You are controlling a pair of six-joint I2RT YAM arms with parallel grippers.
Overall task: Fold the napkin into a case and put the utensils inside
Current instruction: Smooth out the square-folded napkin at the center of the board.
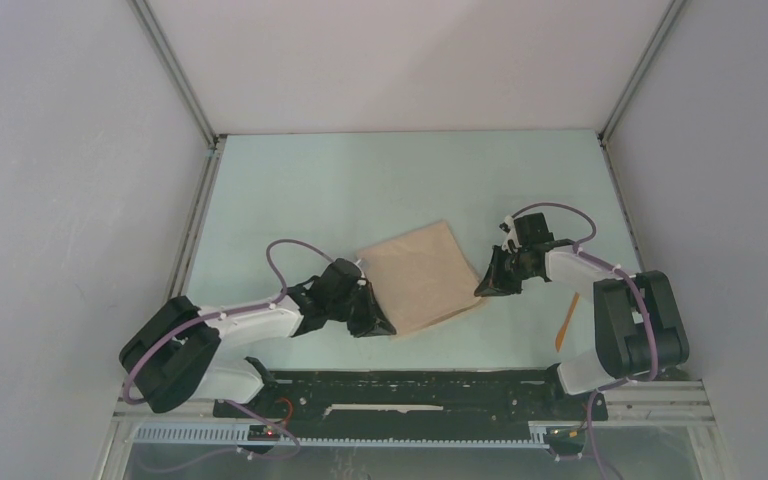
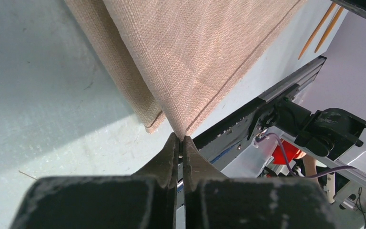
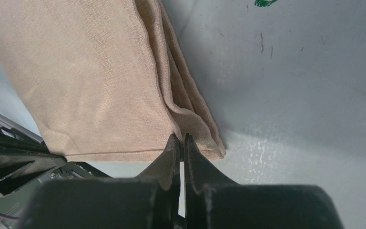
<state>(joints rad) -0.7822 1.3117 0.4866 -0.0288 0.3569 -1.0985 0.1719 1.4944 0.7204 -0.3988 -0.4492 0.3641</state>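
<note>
Two corners of the part-folded napkin (image 1: pixel 420 275) are being gripped by both jaws, with the utensils (image 1: pixel 566 320) lying aside, unpocketed.

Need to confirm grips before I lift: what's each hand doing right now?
Left hand: closed, pinching a corner of the napkin.
Right hand: closed, pinching another corner of the napkin.

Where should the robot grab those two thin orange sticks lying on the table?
Probably around their middle, coming straight down from above. The two thin orange-brown sticks lie flat and side by side on the pale green table, so a gripper closing across their narrow width could pinch both; from the side there is little to catch.
</note>
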